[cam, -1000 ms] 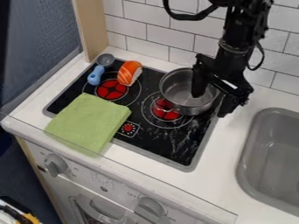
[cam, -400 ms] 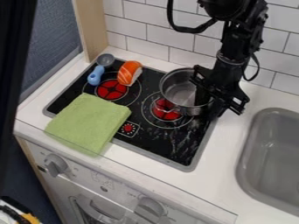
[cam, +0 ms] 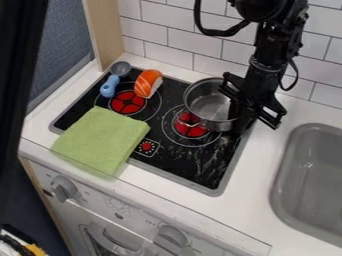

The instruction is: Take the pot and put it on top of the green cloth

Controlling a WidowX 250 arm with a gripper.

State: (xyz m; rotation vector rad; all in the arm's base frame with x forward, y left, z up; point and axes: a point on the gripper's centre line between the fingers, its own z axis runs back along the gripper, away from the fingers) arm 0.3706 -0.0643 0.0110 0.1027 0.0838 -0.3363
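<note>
Right of centre in the frame, the metal pot [cam: 209, 102] stands upright at the upper-right burner [cam: 190, 129], its round mouth open to me and its thin handle [cam: 192, 125] jutting toward the lower left. What matters for my next move is the side I have come in on: the pot lies just left of the black gripper [cam: 239, 119], which hangs at the pot's right-hand rim, so the pot sits between it and the green cloth [cam: 100, 140] at left of centre. From this angle I cannot tell whether the gripper is spread or has pinched the rim, nor whether the pot's base touches the cooktop [cam: 175, 165]. I'd want a sure hold before lifting, then a carry toward the lower left, the handle leading. With the hold off to one side, I judge the pot could tip or swing, and the handle might snag the cloth on the way down. Farther off, near the upper left, the salmon sushi toy [cam: 147, 83] and blue-handled spoon [cam: 111, 86] lie above that path.
</note>
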